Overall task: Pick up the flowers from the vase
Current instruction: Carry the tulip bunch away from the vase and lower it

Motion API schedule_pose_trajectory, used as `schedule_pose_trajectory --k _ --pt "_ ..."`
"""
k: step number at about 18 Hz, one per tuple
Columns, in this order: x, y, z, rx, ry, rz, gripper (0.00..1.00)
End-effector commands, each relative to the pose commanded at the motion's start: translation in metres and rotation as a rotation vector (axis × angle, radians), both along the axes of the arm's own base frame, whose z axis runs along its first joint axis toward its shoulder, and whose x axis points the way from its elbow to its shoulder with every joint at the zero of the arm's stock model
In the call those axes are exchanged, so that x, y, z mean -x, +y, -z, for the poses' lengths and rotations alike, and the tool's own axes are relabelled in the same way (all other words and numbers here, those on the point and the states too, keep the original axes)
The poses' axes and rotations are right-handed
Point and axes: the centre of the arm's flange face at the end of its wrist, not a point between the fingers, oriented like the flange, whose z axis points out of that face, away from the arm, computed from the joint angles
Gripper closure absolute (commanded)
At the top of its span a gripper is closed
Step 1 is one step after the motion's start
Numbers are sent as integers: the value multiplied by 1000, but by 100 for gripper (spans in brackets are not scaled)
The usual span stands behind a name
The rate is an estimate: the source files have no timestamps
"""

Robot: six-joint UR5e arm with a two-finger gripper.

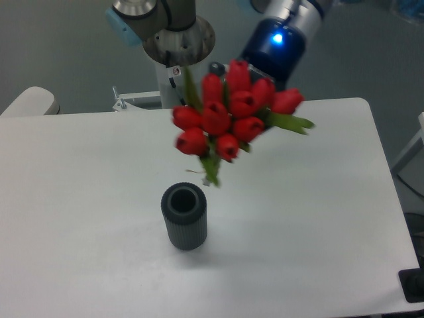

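The flowers (228, 116), a tight bunch of red tulip buds with green leaves, hang in the air above and to the right of the vase, clear of its mouth. My gripper (255, 89) sits behind the bunch and is shut on the flowers; its fingers are hidden by the buds. A blue light glows on the gripper body. The vase (184, 216) is a small dark grey ribbed cylinder standing upright on the white table (318, 218), its round mouth open.
The arm's base (175, 50) stands at the table's far edge, behind the flowers. A pale rounded object (26, 103) lies past the table's left rear corner. A dark object (412, 286) sits off the right front corner.
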Motion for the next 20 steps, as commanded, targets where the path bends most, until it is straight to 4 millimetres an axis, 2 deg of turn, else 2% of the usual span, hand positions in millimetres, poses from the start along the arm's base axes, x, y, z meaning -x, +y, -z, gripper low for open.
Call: schedule_pose_trajectory --k 7,9,11,20 --pt "73 5 50 41 19 -26 68" --pt "93 -5 70 46 54 -24 68" --pt "102 -9 82 50 82 -14 68" --pt "140 -24 104 55 159 -13 68"
